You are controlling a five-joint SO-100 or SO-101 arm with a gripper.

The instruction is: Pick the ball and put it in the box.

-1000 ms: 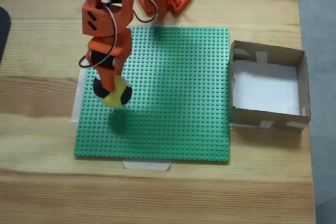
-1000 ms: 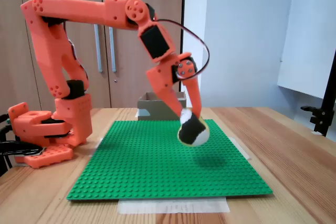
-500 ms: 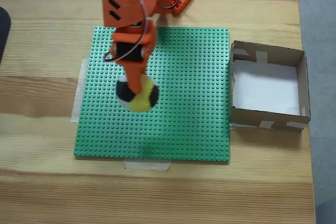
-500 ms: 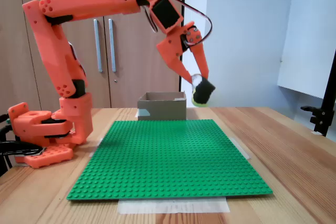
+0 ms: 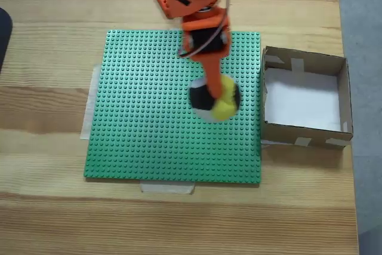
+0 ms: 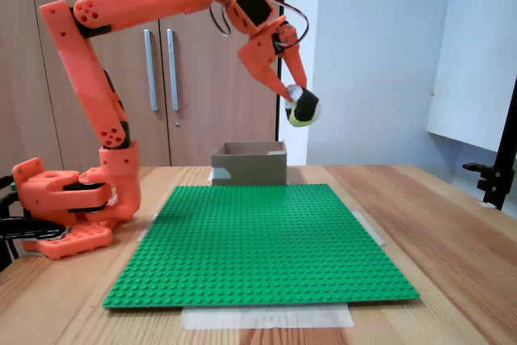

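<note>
I see my orange arm (image 6: 137, 6) stretched high, claw (image 6: 300, 107) clamped on the soft patchwork ball (image 5: 215, 100), held above the studded green mat (image 5: 149, 117), beside the cardboard box (image 5: 343, 97).

Ball (image 5: 216, 101): yellow, black, white patches. Arm (image 6: 97, 78): orange with black motors. Studded mat (image 5: 155, 117): green. Box (image 5: 305, 63): brown, white floor, pale tape. Table (image 5: 48, 207): light wood grain.
</note>
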